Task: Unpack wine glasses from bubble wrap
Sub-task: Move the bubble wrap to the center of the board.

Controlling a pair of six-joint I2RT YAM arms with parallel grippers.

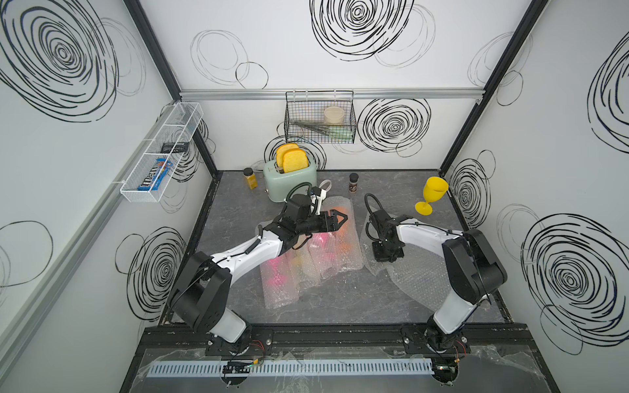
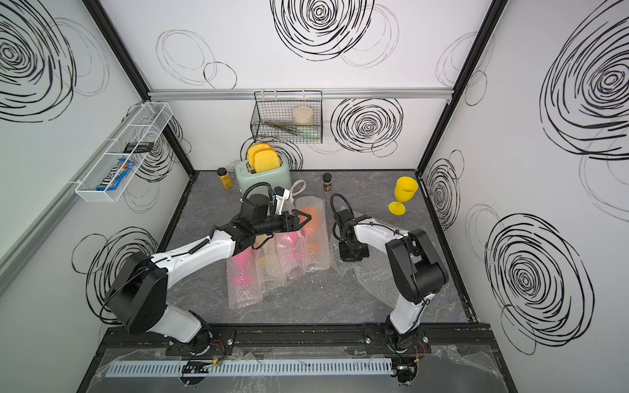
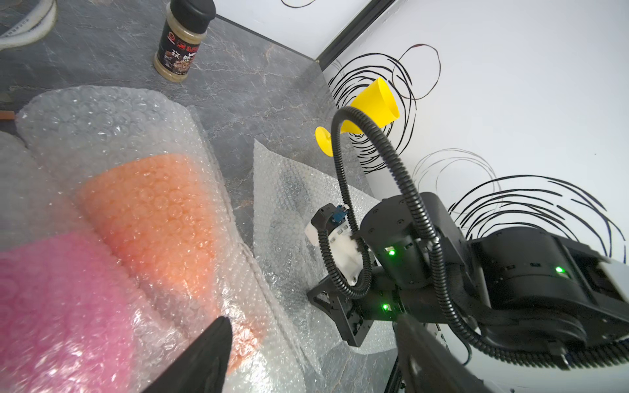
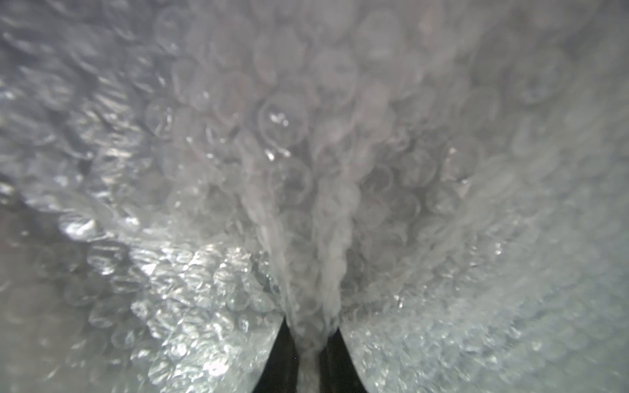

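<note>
Four bubble wrap tubes (image 1: 306, 268) lie mid-scene beside a loose sheet (image 1: 413, 282), and one yellow goblet (image 1: 431, 194) stands unwrapped at back right. The right gripper (image 4: 311, 328) is pinched on a fold of that light, floppy sheet. The left gripper (image 1: 341, 218) hovers wide open and empty over the orange tube (image 3: 153, 217), probably best taken by a free edge.

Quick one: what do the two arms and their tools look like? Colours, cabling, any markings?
Both arms match: left arm and right arm have glossy white link shells and black joint housings. A black corrugated conduit loops at each wrist; green status lights glow on the right arm's joints. Left tool and right tool have black, tapered fingers. No lettering is readable.
</note>
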